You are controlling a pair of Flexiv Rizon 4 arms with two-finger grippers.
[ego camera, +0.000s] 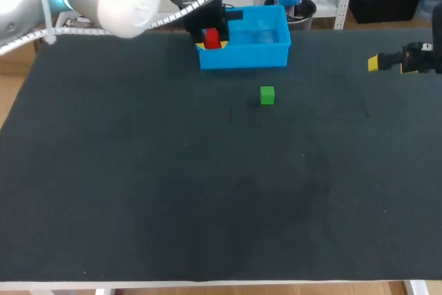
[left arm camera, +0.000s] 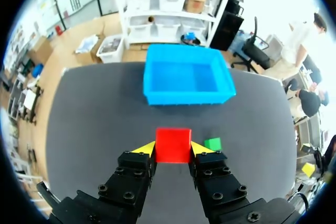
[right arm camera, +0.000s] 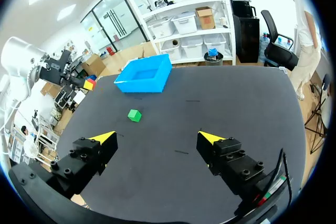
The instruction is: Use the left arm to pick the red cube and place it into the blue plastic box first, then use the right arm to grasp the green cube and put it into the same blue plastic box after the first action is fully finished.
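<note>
My left gripper (ego camera: 211, 43) is shut on the red cube (ego camera: 211, 36), holding it up in the air at the left end of the blue plastic box (ego camera: 245, 57). In the left wrist view the red cube (left arm camera: 172, 144) sits between the yellow tips, with the blue box (left arm camera: 186, 97) ahead and nothing inside it. The green cube (ego camera: 267, 95) lies on the table in front of the box, also visible beside the left fingers as the green cube (left arm camera: 212, 143). My right gripper (ego camera: 374, 63) hovers open at the far right; its wrist view shows the green cube (right arm camera: 134, 115) ahead of the open right gripper (right arm camera: 158, 139).
The dark table (ego camera: 207, 191) spreads wide in front of the green cube. A dark bin with blue contents (ego camera: 291, 1) stands just behind the box, off the table's back edge.
</note>
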